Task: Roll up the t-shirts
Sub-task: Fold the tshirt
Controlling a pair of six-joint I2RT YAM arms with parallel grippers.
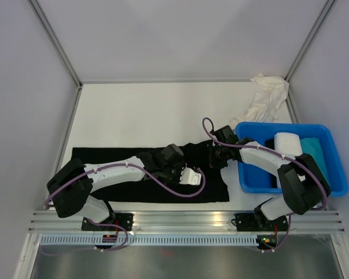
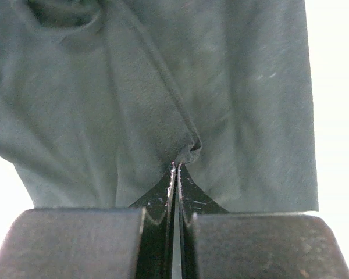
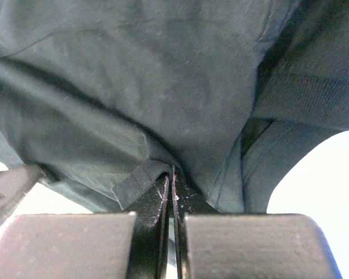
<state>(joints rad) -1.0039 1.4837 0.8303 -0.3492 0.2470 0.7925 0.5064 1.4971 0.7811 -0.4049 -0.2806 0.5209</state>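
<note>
- Black t-shirt (image 1: 102, 158) spread flat on table (image 1: 134, 110), near front edge.
- L gripper (image 2: 175, 170): jaws pressed tight, pinching a shirt fold.
- R gripper (image 3: 171, 174): likewise, pinching shirt hem.

Blue bin (image 1: 256, 177) at the white table's (image 1: 139, 110) right edge

Black shirt (image 1: 104, 154): spread flat along the near edge, left to middle; folds pinched tight in my left claw (image 2: 175, 167) and right claw (image 3: 171, 171).
White shirt (image 1: 269, 96): crumpled, far right corner.
White roll (image 1: 288, 142): in bin (image 1: 279, 125), right edge.
Teal shirt (image 1: 316, 152): folded, touching the white roll.
</note>
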